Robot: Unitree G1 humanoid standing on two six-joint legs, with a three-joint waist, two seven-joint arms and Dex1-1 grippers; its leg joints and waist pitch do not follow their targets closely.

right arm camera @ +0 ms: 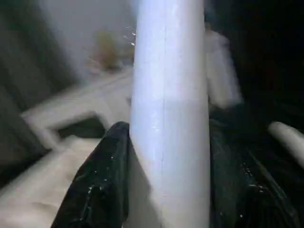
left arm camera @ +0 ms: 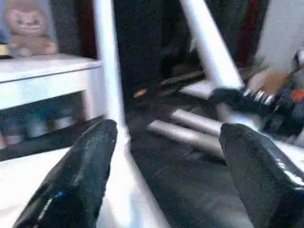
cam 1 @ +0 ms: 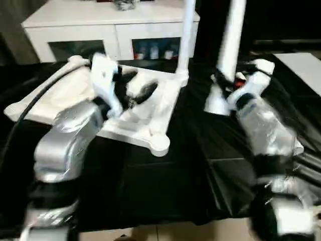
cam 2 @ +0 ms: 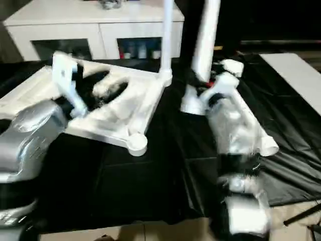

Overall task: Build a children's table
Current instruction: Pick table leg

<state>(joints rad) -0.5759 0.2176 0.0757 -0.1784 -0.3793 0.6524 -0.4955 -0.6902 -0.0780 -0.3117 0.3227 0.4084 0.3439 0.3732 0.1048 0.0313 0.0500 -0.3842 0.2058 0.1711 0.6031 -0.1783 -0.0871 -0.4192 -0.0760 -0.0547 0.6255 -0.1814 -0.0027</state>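
A white leg point(right arm camera: 171, 118) is clamped by the right gripper point(right arm camera: 166, 185); the left gripper point(left arm camera: 166, 156) is spread wide over the tabletop point(cam 1: 150, 133), empty.

The tabletop point(cam 1: 150, 125) lies underside up on the left part of the floor sheet point(cam 1: 190, 170). One leg point(cam 1: 185, 40) stands upright in the socket at its far right corner. A second leg point(cam 1: 228, 55) is held tilted in the air just right of that corner, between the fingers of the right gripper point(right arm camera: 166, 156). The left gripper point(cam 1: 133, 88) is over the tabletop's middle. A cabinet point(cam 1: 110, 25) stands behind the tabletop. Two more legs point(left arm camera: 190, 135) lie on the sheet further right.
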